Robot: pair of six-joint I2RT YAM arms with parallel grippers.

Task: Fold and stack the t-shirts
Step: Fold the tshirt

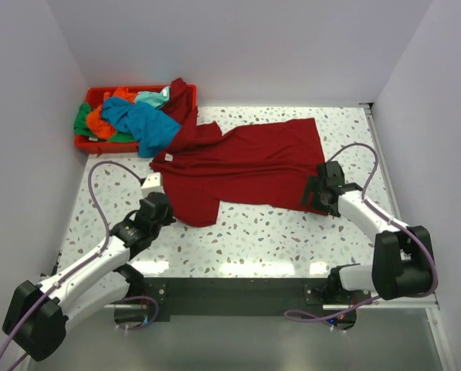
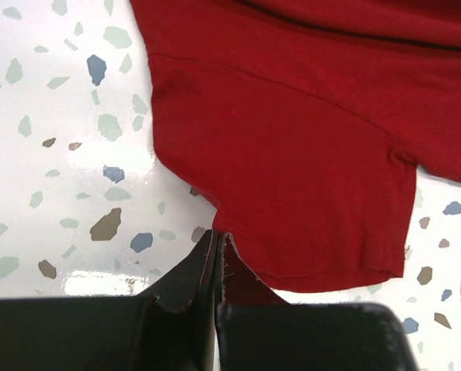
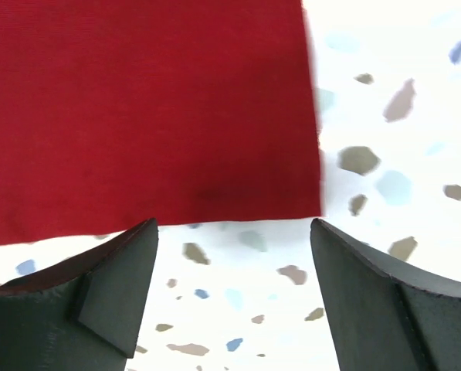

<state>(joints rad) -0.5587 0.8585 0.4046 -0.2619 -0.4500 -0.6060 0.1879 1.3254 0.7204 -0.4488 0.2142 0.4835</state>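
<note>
A large dark red t-shirt (image 1: 245, 162) lies spread flat across the middle of the table, and its collar end reaches onto the bin. My left gripper (image 1: 165, 207) is at the near left sleeve (image 2: 292, 170). Its jaws (image 2: 217, 233) are closed, and the sleeve's corner edge runs into the tips. My right gripper (image 1: 316, 193) is open and empty. It hovers just off the shirt's near right hem corner (image 3: 307, 201), with bare table between its fingertips (image 3: 232, 226). Teal (image 1: 141, 124), orange (image 1: 99, 122) and green (image 1: 81, 120) t-shirts lie piled in the bin.
A red plastic bin (image 1: 87, 144) stands at the far left corner. A small white camera sits on my left wrist by the shirt's left edge. White walls close in the left, back and right. Purple cables loop beside both arms.
</note>
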